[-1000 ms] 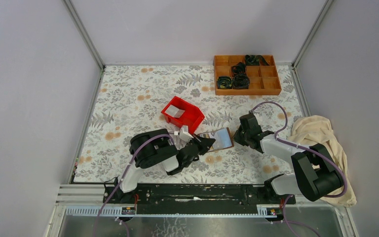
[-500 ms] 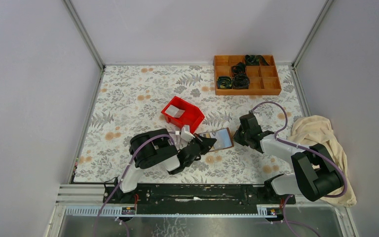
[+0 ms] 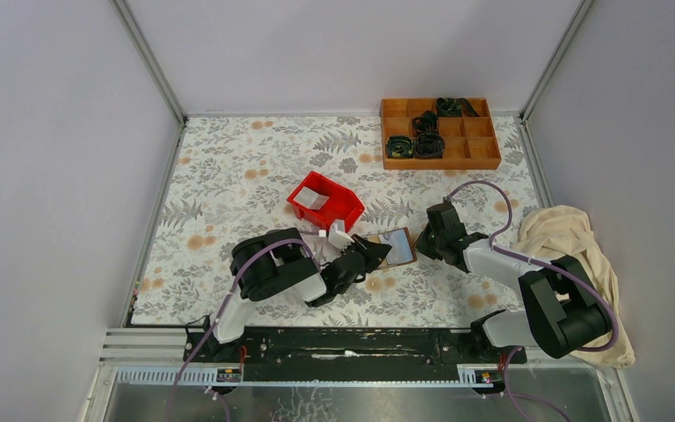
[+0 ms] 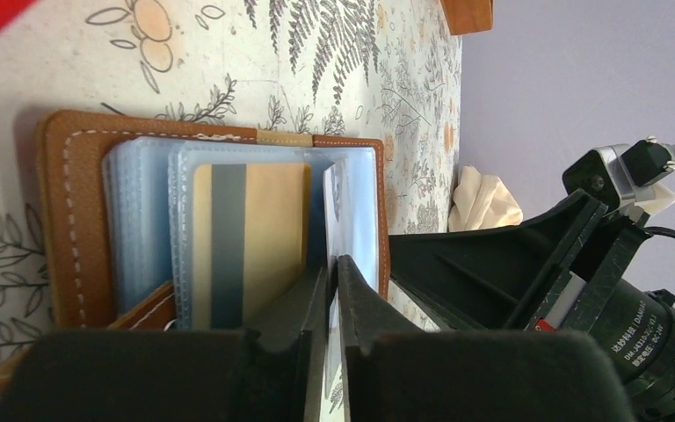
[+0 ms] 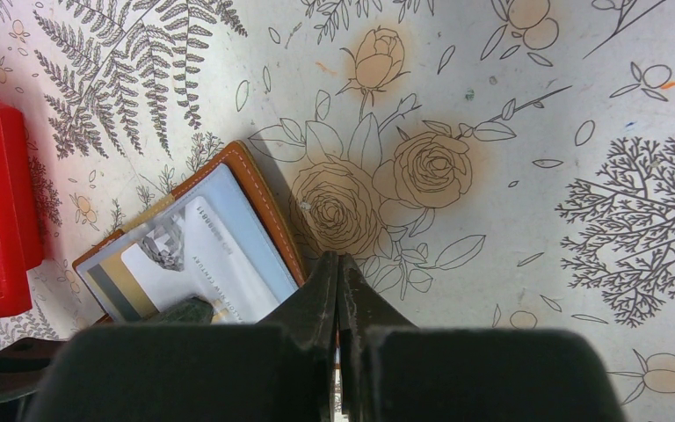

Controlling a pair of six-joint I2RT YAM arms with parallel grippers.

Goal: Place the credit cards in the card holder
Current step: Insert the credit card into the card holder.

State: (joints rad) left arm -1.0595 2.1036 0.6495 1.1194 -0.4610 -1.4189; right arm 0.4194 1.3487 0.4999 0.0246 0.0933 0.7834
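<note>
**Operator:** Checking hazards. Where are the task items?

**Technician:** The small brown leather folding card holder (image 4: 57, 229) lies open on the floral-print table (image 5: 492, 220). The gold-tan card with a dark stripe (image 4: 255, 237) sits inside a clear plastic sleeve (image 4: 141, 220). The left gripper (image 4: 332, 268) is clamped on the thin white card (image 5: 224, 246), held edge-on over the sleeves. The right gripper (image 5: 337, 268) has its fingers pressed together at the holder's edge nearest the right arm.

**Operator:** Failure modes?

**Technician:** The likeliest is that the card edge misses the sleeve mouth and buckles. It could also push the holder sideways if the right gripper does not brace it.

**Operator:** Obscured items?

**Technician:** The sleeve mouth is hidden behind the left fingers. Contact between the right gripper and the holder cannot be confirmed.
</note>
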